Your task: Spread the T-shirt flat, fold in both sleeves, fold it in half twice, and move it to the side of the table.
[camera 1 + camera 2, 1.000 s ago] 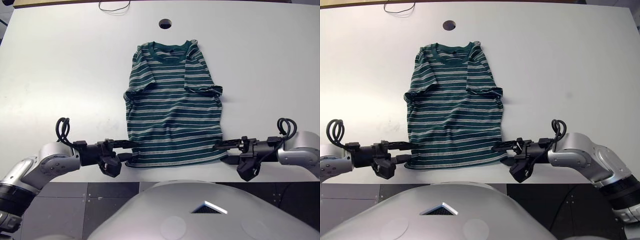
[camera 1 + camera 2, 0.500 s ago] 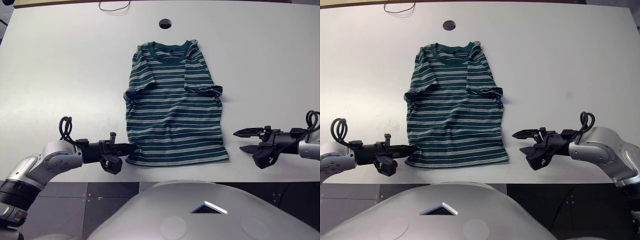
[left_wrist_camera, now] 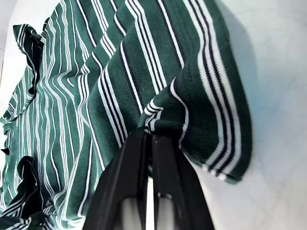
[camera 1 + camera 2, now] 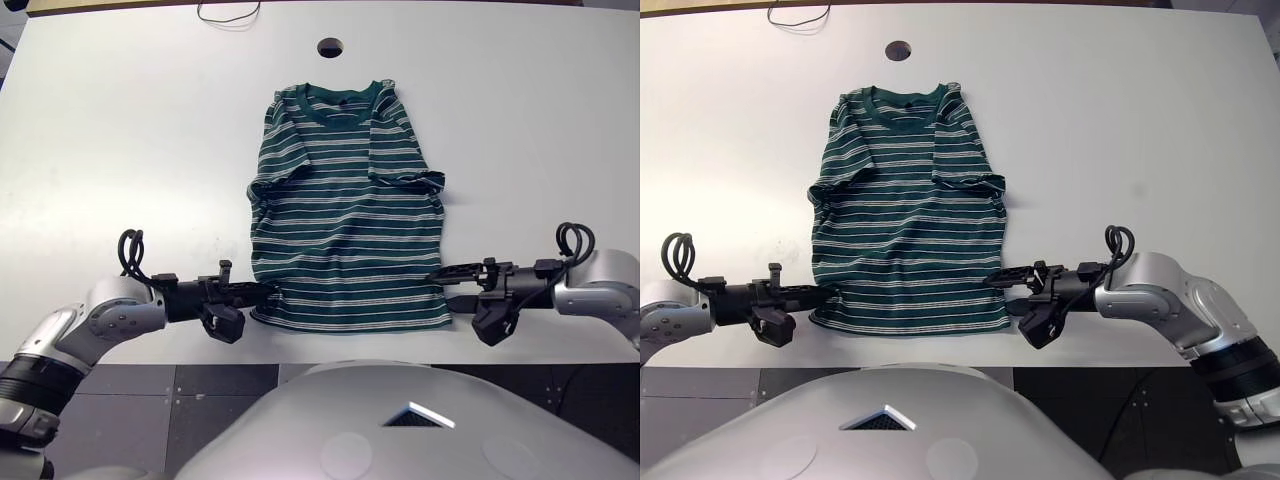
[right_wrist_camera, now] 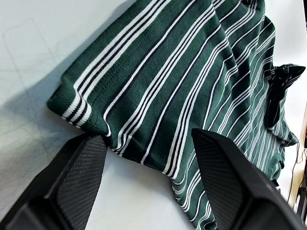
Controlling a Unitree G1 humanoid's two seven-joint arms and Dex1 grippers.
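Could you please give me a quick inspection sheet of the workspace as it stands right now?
Surface: white table with a round hole near the far edge.
Job's things: green striped T-shirt lying flat, sleeves folded in, collar toward the far edge.
Clutter: nothing seen.
Grippers: left gripper fingers shut on the near hem corner on its side; right gripper open, fingers either side of the other hem corner.
Cables: a thin black cable at the table's far edge.
Surroundings: dark tiled floor below the near edge.
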